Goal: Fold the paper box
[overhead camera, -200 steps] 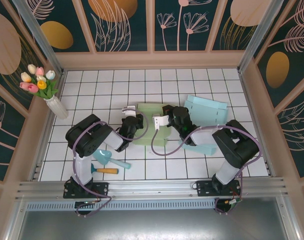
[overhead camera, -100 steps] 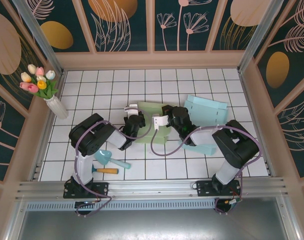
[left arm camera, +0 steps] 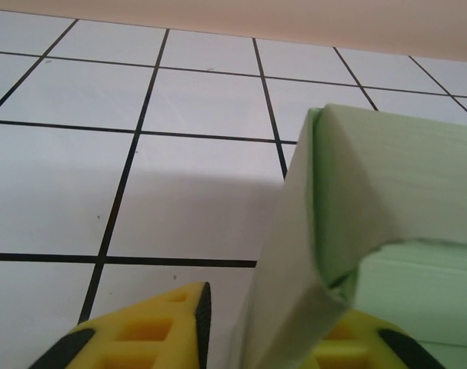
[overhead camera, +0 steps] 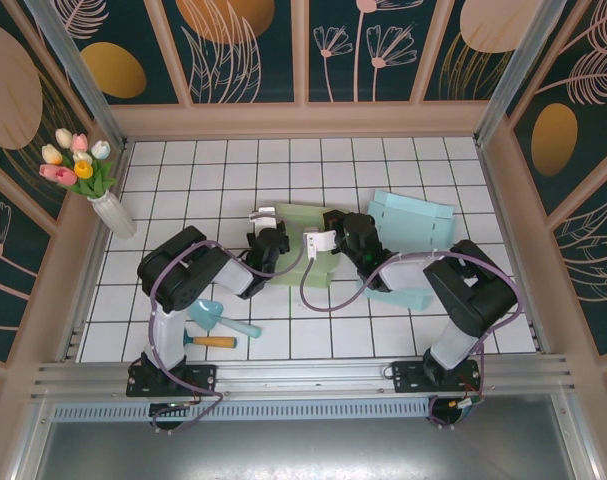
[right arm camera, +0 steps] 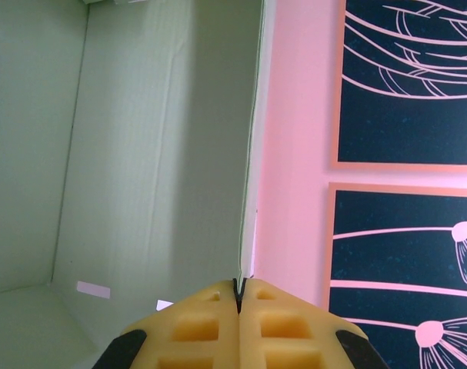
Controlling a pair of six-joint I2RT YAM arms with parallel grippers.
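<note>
From above and behind the arm bases [overhead camera: 173, 378], we look steeply down over the whole tiled desk [overhead camera: 183, 170]. The camera on our left tool [left arm camera: 268, 338] sits low, very near a corner of the green paper box [left arm camera: 387, 154], facing across the tiles. The one on our right tool [right arm camera: 238, 296] looks along a box wall toward the patterned panels [right arm camera: 410, 77]. All three views share that box.

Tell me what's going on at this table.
Two robot arms are folding a pale green paper box in the middle of the tiled table. The right fingers are pinched shut on the edge of one box wall. The left fingers stand apart on either side of a raised corner flap, with a gap showing beside it. A light blue box sits just to the right.
</note>
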